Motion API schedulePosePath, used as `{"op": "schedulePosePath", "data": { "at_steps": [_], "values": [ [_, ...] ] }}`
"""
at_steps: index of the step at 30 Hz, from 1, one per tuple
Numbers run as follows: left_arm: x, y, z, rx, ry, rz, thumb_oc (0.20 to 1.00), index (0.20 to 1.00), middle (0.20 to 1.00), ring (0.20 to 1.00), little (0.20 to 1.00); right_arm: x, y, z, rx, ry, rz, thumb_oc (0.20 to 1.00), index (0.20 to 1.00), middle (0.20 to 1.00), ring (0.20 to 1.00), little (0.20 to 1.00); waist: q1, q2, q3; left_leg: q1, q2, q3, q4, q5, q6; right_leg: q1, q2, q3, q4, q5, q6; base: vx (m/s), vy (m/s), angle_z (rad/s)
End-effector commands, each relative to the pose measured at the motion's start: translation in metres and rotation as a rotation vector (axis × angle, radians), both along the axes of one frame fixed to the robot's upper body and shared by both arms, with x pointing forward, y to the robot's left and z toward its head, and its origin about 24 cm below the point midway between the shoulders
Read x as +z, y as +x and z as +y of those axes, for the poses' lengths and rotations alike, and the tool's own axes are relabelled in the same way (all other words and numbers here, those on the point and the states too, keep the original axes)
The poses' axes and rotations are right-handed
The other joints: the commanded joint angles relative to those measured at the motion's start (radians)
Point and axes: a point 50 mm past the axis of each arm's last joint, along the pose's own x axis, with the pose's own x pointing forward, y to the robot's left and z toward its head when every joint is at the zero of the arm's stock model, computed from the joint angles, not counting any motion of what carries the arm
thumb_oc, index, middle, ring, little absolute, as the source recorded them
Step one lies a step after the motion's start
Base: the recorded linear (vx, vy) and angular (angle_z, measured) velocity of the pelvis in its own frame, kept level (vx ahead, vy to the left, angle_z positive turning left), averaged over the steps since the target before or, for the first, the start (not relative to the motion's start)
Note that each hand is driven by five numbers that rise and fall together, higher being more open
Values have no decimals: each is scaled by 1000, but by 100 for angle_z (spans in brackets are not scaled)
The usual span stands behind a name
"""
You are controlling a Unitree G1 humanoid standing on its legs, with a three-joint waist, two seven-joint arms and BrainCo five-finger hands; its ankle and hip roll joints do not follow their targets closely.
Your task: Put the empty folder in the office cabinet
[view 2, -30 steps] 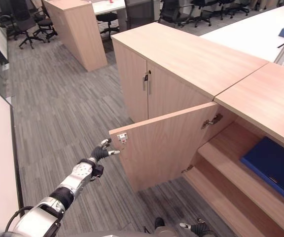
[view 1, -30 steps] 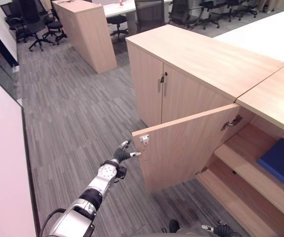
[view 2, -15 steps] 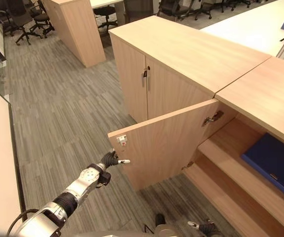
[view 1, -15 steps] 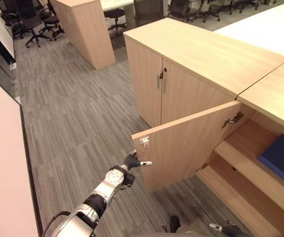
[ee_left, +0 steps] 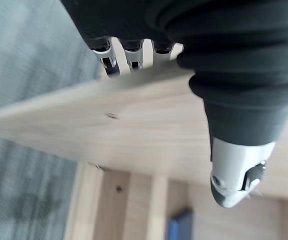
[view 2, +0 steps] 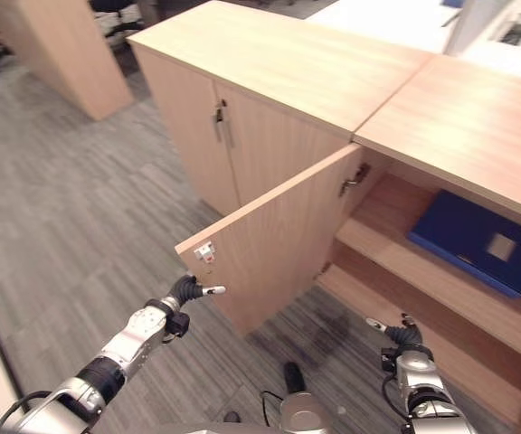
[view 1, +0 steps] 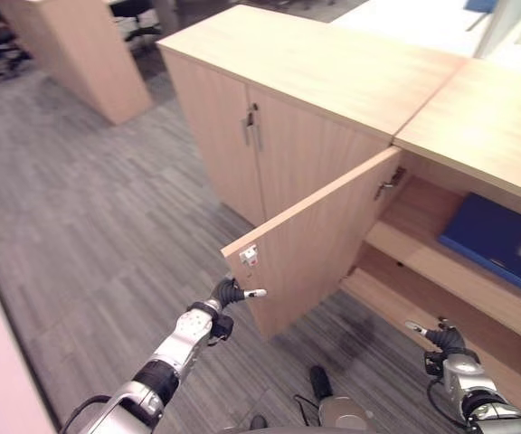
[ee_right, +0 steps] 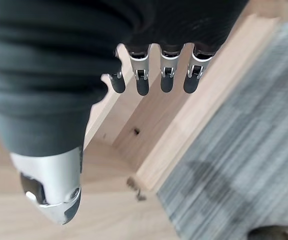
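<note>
1. The folder (view 1: 496,242) is lying flat on the upper shelf (view 1: 441,276) inside the cabinet (view 1: 478,136); placing looks done.
2. The door (view 1: 319,240) is standing partly open; closing it appears to be what is left.
3. The left hand (view 1: 232,294) is sitting at the door's free edge, fingers relaxed, gripping nothing.
4. The right hand (view 2: 396,334) is hanging low before the lower shelf (view 2: 405,316), fingers straight, empty.
5. The folder is bearing a pale label (view 2: 499,245); its print is too small to read.
</note>
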Motion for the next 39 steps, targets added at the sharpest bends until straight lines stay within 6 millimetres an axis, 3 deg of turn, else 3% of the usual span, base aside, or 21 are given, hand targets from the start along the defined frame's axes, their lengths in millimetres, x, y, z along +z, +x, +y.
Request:
{"op": "schedulePosePath", "data": {
  "at_steps": [1,2,3,5,6,7,10,11,14,16,19,20,21,22,23,26,28,30,34,39],
  "values": [
    [31,15,-28,-60,-137,-147,1000,1000,1000,1000,1000,26,28,-1,54,-45,-144,1000,1000,1000,1000,1000,-1,33,10,-72,110,49,52,-49,-95,-46,4,-205,99,-20,112,-270,-105,-117],
    [31,15,-28,-60,-137,-147,1000,1000,1000,1000,1000,26,28,-1,54,-45,-144,1000,1000,1000,1000,1000,-1,34,10,-72,110,48,52,-49,-95,-46,4,-205,99,-21,112,-418,-84,-103],
    [32,12,-19,-43,-134,-154,1000,1000,1000,1000,1000,25,29,7,95,-50,-141,1000,1000,1000,1000,1000,35,54,28,-97,135,123,64,-26,-93,-24,-78,-402,154,-92,83,-236,-19,-67],
    [32,12,-18,-42,-133,-154,1000,1000,1000,1000,1000,25,29,7,96,-49,-141,1000,1000,1000,1000,1000,31,51,26,-102,132,120,64,-21,-92,-27,-82,-404,154,-90,83,-217,-55,-64],
    [32,8,-11,-13,-141,-151,1000,1000,1000,1000,1000,21,28,12,110,-46,-124,1000,1000,1000,1000,1000,53,64,25,-111,161,187,56,3,-96,24,-146,-504,194,-125,57,-339,-196,-73],
    [30,4,-9,-5,-140,-145,1000,1000,1000,1000,1000,17,25,14,111,-39,-107,1000,1000,1000,1000,1000,67,68,14,-119,184,243,51,21,-102,63,-212,-535,223,-123,60,-408,-269,-53],
    [25,0,-4,5,-126,-127,1000,1000,1000,1000,1000,10,16,15,89,-20,-79,1000,1000,1000,1000,1000,89,64,-12,-142,213,321,73,38,-117,147,-298,-580,202,-82,91,-212,-255,-106],
    [21,-4,-5,8,-130,-109,1000,1000,1000,1000,1000,6,12,15,80,-14,-61,1000,1000,1000,1000,1000,96,58,-22,-149,218,342,85,42,-122,182,-304,-593,167,-64,100,-62,-282,-37],
    [15,-12,-6,16,-149,-86,1000,1000,1000,1000,1000,-2,1,17,76,7,-30,1000,1000,1000,1000,1000,80,52,-48,-132,244,386,77,60,-144,171,-258,-567,95,-75,110,-14,-327,-86],
    [14,-12,-10,33,-181,-80,1000,1000,1000,1000,1000,-1,0,21,116,7,-43,1000,1000,1000,1000,1000,31,65,-41,-97,306,400,78,90,-177,173,-176,-514,64,-115,94,-15,-461,-81],
    [12,-11,-10,57,-194,-68,1000,1000,1000,1000,1000,2,3,23,148,-7,-52,1000,1000,1000,1000,1000,10,68,-30,-88,348,416,113,108,-189,172,-132,-493,60,-138,77,-18,-265,-52],
    [9,-10,-13,78,-212,-51,1000,1000,1000,1000,1000,2,5,26,164,-3,-54,1000,1000,1000,1000,1000,6,63,-18,-88,370,394,172,118,-191,172,-100,-465,68,-155,56,-13,-234,-68],
    [10,-9,-13,78,-212,-52,1000,1000,1000,1000,1000,2,6,26,164,-4,-55,1000,1000,1000,1000,1000,8,64,-20,-93,371,396,172,122,-191,167,-98,-463,67,-151,53,-12,-212,-80],
    [8,-7,-16,99,-223,-43,1000,1000,1000,1000,1000,2,6,26,157,0,-55,1000,1000,1000,1000,1000,8,62,-11,-94,376,352,206,149,-194,173,-78,-444,70,-157,40,-8,-127,-105],
    [6,-7,-19,105,-231,-31,1000,1000,1000,1000,1000,1,6,26,143,10,-54,1000,1000,1000,1000,1000,12,58,-6,-99,363,297,221,149,-186,180,-69,-423,68,-163,33,28,-168,-116],
    [3,-7,-29,105,-250,-13,1000,1000,1000,1000,1000,-1,4,26,120,25,-50,1000,1000,1000,1000,1000,41,40,-6,-139,263,116,164,87,-163,208,-59,-360,44,-168,23,122,-139,-138],
    [0,-9,-30,101,-243,0,1000,1000,1000,1000,1000,0,5,26,122,22,-53,1000,1000,1000,1000,1000,82,45,10,-247,157,-59,112,123,-159,235,-16,-280,43,-188,4,214,-126,-124],
    [0,-8,-28,108,-240,-2,1000,1000,1000,1000,1000,0,8,28,126,23,-55,1000,1000,1000,1000,1000,93,48,18,-270,134,-83,103,130,-159,245,-3,-260,44,-195,1,122,-47,-120],
    [-10,-15,-21,161,-234,33,1000,1000,1000,1000,1000,-9,-2,39,139,55,-36,1000,1000,1000,1000,1000,87,70,6,-185,153,-69,41,147,-161,279,21,-233,47,-218,0,168,58,-174],
    [-21,-15,15,307,-165,65,1000,1000,1000,1000,1000,-17,-12,54,175,97,-24,1000,1000,1000,1000,1000,68,58,-31,-106,163,-11,-8,137,-156,300,1,-223,33,-216,20,127,95,-13]
  ]
}}
